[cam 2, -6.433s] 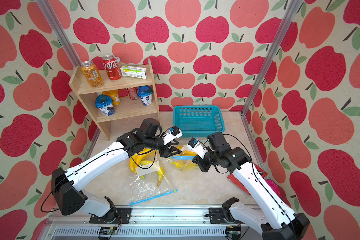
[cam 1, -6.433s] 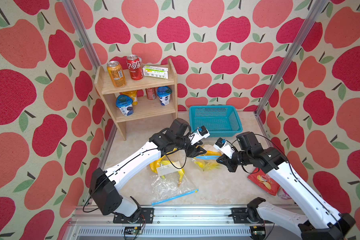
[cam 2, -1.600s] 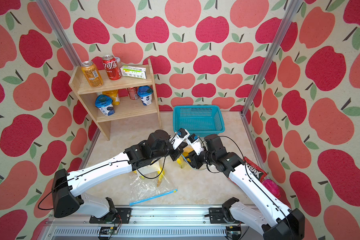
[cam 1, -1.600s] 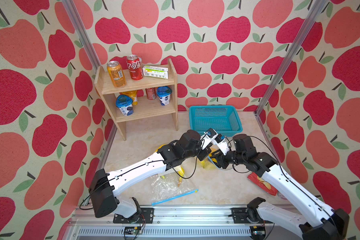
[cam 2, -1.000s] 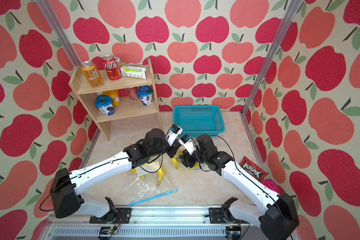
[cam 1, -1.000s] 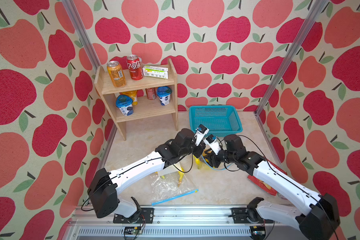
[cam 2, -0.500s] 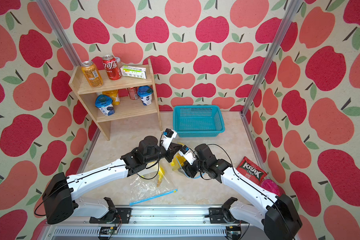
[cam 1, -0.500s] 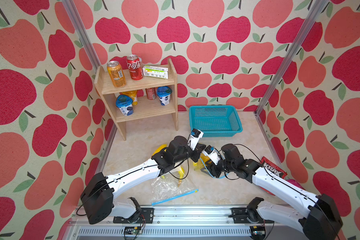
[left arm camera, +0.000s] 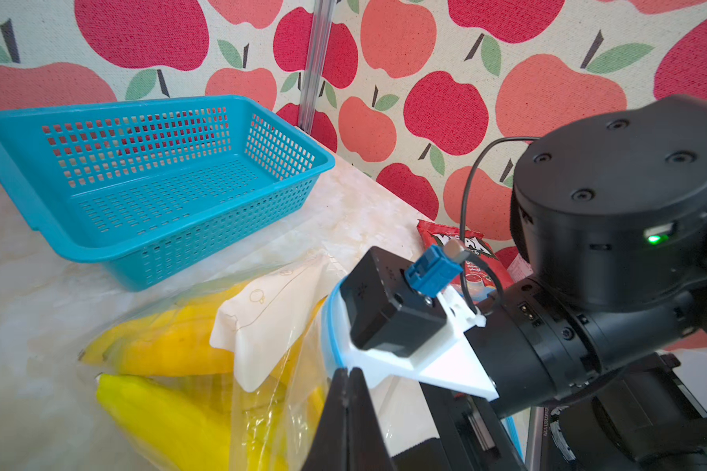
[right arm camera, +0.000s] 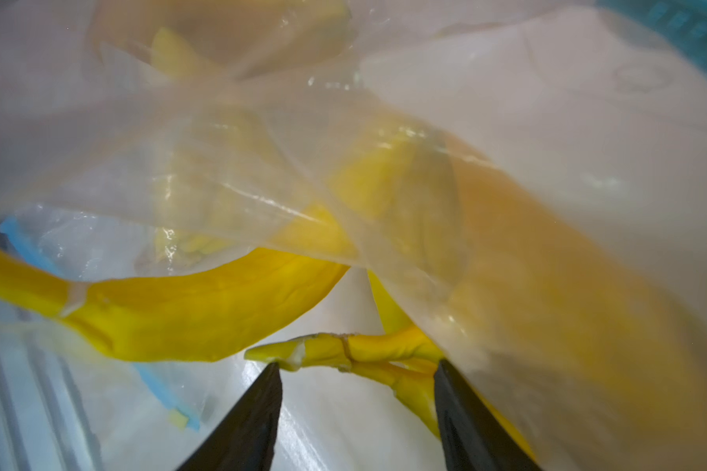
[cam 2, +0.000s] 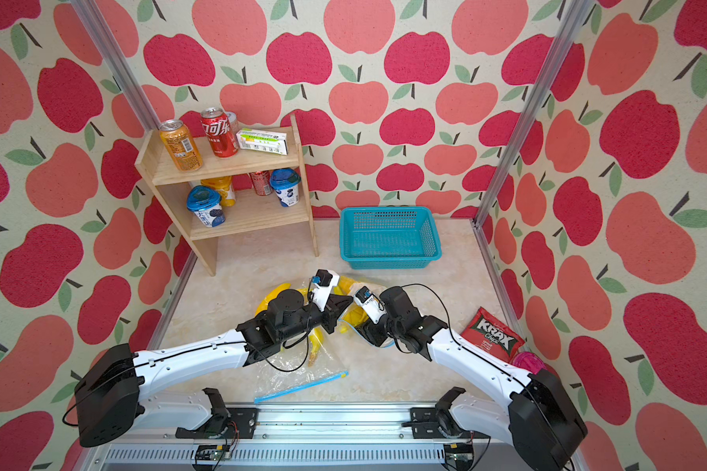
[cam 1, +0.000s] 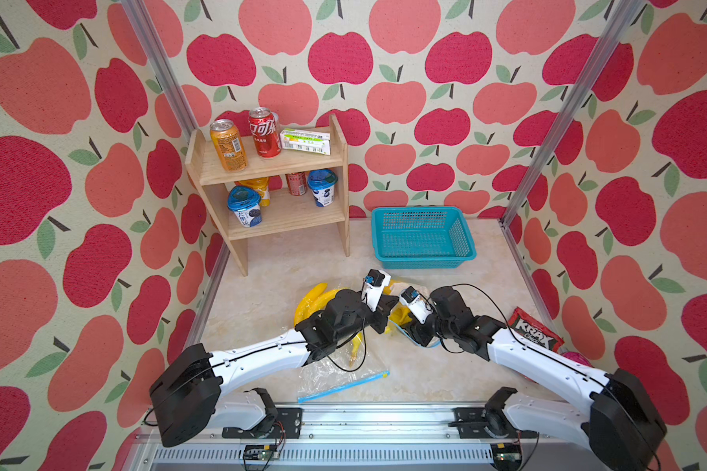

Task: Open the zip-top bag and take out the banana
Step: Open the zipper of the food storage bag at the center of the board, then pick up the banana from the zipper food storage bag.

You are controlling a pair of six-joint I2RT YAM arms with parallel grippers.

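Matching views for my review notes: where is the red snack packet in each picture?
Top view: red snack packet, right table edge, beside the right arm.
Top view: same place.
Left wrist: packet partly hidden behind the right arm's camera.
Right wrist: not in it.
Landmark: the zip-top bag of bananas, in all four.

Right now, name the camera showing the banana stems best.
Right wrist: the banana stems sit close up inside the open right gripper. Left wrist shows only bagged fruit; in both top views the arms hide them.
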